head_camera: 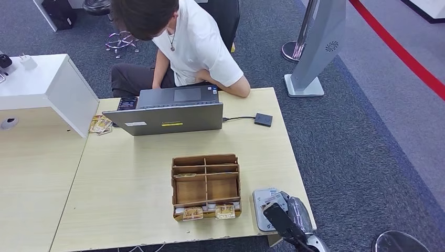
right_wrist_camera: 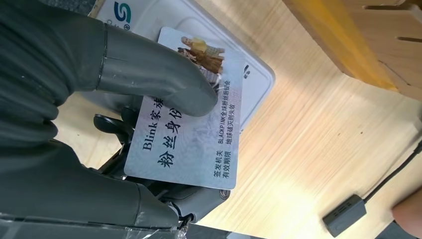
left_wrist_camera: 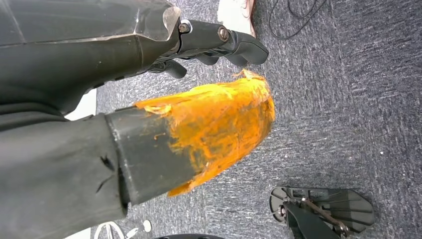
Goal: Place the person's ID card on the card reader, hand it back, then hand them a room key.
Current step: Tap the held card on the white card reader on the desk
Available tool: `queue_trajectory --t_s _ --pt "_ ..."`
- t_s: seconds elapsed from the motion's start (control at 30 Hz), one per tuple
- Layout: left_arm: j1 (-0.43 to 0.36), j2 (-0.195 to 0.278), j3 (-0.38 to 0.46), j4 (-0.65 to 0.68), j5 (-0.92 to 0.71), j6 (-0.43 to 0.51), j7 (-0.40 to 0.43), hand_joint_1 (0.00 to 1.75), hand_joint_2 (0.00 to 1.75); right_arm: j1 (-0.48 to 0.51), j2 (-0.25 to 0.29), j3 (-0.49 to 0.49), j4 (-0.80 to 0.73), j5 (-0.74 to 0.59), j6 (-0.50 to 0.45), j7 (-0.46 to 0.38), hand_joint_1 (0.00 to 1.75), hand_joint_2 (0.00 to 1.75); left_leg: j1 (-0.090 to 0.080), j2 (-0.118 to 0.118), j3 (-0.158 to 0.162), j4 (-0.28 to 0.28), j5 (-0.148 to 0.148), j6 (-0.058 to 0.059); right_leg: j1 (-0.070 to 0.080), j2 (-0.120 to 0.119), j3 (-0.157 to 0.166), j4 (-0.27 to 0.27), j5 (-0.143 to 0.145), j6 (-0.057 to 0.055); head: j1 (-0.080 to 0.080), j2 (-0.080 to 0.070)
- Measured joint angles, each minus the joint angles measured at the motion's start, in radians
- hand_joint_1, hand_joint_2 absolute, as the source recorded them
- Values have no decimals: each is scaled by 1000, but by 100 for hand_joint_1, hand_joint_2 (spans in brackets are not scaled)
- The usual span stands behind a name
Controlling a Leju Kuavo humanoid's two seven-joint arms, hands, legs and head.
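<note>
My right robot hand (right_wrist_camera: 124,114) grips the ID card (right_wrist_camera: 191,124) above the card reader (head_camera: 264,206); I'd lay it flat and centred.

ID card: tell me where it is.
The ID card is held in the right hand, over the card reader at the table's near right corner, beside the wooden organizer.

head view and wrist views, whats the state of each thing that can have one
ID card: held in the right hand, thumb on its face, over the card reader
card reader: flat on the table's near right corner
laptop: open, facing the person
wooden organizer: upright, cards in its front slot
small black box: cabled to the laptop
left hand: hanging over the carpet, holding nothing
</note>
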Motion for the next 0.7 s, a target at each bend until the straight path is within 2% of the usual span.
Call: queue_trajectory --t_s 0.7 --pt "0 0 1 0 -9 0 1 0 0 -44 1 -14 68 96 -41 51 175 175 0 0 1 0 0 0 0 0 1 0 0 0 0 0"
